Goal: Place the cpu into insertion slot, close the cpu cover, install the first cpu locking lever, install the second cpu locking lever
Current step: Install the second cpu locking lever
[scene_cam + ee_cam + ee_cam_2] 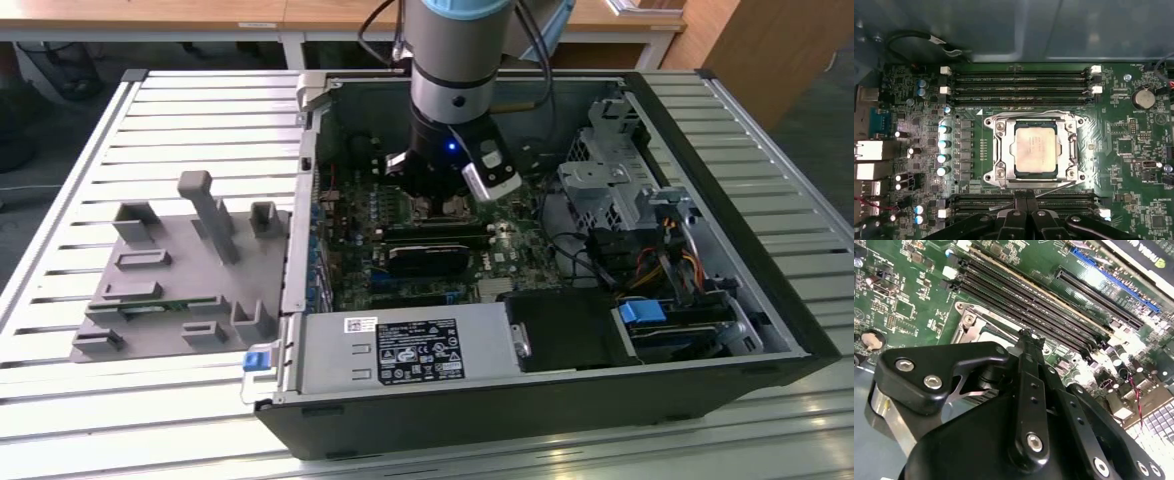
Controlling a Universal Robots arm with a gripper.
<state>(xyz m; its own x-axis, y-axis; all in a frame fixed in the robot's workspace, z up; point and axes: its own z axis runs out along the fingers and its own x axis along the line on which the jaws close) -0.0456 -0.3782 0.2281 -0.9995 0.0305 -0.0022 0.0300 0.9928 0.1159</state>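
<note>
The chip (1035, 150) is sitting in its socket with the metal cover (1072, 147) lying closed over it. The hand (1026, 212), fingers closed and gripping nothing, is hovering beside the socket's edge. Pressing each lever squarely under its hook would likely be serving best.

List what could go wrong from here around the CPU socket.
1. The cpu sits in the socket with the cpu cover down over it; if the chip isn't seated flat, pressing on the frame may bend pins.
2. The claw hovers right over memory slots beside the socket, so a sideways move might strike them.
3. The thin wire levers along the frame could slip off.
</note>
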